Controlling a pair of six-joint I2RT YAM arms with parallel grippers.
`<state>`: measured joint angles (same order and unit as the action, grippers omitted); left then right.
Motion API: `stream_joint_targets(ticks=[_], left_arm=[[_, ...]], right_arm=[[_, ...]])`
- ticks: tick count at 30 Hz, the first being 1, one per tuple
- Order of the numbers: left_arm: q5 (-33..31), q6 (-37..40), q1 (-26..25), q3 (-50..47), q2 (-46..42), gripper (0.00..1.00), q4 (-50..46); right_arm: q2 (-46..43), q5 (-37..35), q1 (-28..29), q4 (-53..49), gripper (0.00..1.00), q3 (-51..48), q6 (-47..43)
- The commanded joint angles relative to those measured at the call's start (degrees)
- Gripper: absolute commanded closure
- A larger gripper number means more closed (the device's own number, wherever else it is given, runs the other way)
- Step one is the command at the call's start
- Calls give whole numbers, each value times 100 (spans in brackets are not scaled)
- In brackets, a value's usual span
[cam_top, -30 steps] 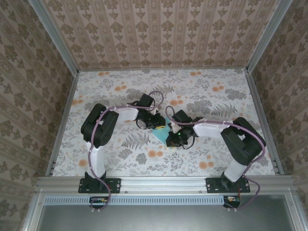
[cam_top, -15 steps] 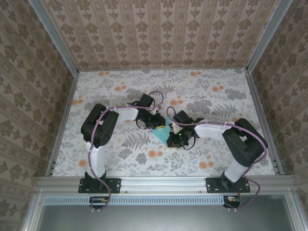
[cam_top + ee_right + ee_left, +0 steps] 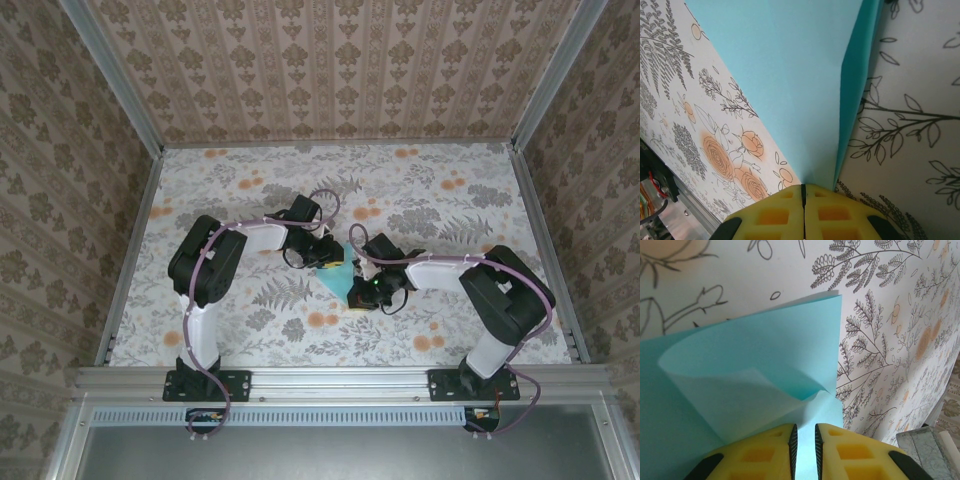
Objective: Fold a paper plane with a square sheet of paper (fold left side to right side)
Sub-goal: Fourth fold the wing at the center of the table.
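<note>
From above, you see just a sliver of the thin light-blue square sheet of paper [image 3: 338, 275]; both wrists cover the rest. In your wrist views its edges run past the frame, and the paper's curled layer [image 3: 747, 405] hides what lies beneath.

The square sheet of paper [image 3: 765, 360] was thin, matt, light-blue paper, smooth where it curled. Under it my floral tabletop [image 3: 890, 340] looked like flat, matt printed covering. My left gripper [image 3: 803, 450] and right gripper [image 3: 803, 212] had moulded yellow plastic fingers [image 3: 760, 452], dull, with recessed pockets.
</note>
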<state>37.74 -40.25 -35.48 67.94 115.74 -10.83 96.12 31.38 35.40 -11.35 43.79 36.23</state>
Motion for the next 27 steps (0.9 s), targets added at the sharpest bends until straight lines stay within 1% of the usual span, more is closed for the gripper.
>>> stream_joint_targets(ticks=[1, 12, 21, 27], left_arm=[[-475, 131, -2, -200, 229, 79, -553], [-476, 117, -20, -220, 217, 79, -533], [-471, 114, -29, -219, 211, 79, -536], [-462, 118, -29, -202, 220, 79, -541]], right_arm=[[46, -28, -33, -136, 93, -143, 42], [-751, 206, -190, 77, 93, 39, 110], [-136, 41, -244, 94, 93, 336, 60], [55, -158, -244, 108, 93, 295, 68]])
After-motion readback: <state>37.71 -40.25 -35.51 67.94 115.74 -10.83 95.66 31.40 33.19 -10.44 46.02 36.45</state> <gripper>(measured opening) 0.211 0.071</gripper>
